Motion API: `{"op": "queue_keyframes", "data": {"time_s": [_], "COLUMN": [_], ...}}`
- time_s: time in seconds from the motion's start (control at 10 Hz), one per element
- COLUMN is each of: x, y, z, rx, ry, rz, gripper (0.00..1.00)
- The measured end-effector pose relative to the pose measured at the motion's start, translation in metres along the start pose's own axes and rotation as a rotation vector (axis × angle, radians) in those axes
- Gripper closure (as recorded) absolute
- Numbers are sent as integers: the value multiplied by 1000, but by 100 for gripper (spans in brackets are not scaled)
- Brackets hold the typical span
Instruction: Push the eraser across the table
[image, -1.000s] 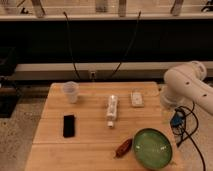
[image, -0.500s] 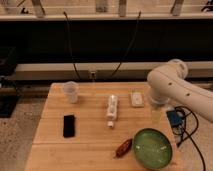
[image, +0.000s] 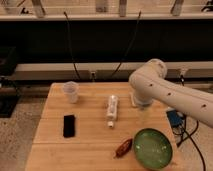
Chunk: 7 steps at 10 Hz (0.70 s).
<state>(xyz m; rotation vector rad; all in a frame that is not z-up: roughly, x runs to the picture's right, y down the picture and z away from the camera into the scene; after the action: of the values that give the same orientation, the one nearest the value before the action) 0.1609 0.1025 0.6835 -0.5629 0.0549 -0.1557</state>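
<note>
The eraser (image: 69, 125) lies flat on the left part of the table (image: 90, 152), below a clear plastic cup (image: 71, 91) and well apart from the arm. The gripper (image: 142, 103) hangs under the white arm's rounded end, over the far right area beside a small white block (image: 134, 99). Whether it is open or closed cannot be told. A white bottle (image: 112, 110) lies at centre. A green bowl (image: 152, 148) sits near right.

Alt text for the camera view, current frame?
White robot arm reaches over the table's right side; its gripper hangs under the arm's rounded end. The black eraser lies at left, apart from the arm. A cup, white bottle and green bowl also sit on the table.
</note>
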Motion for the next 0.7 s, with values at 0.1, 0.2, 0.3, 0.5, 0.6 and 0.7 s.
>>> {"op": "queue_keyframes", "data": {"time_s": [0.1, 0.2, 0.3, 0.5, 0.6, 0.7], "x": [-13, -26, -35, -61, -74, -88], "y": [-1, -4, -5, -7, -9, -12], "z": [0, 1, 2, 10, 13, 18], "rx": [1, 5, 7, 6, 9, 11], "ry": [5, 9, 11, 16, 16, 17], "rz": [-23, -46, -64, -105, -126, -149], "gripper": [20, 20, 20, 20, 20, 20]}}
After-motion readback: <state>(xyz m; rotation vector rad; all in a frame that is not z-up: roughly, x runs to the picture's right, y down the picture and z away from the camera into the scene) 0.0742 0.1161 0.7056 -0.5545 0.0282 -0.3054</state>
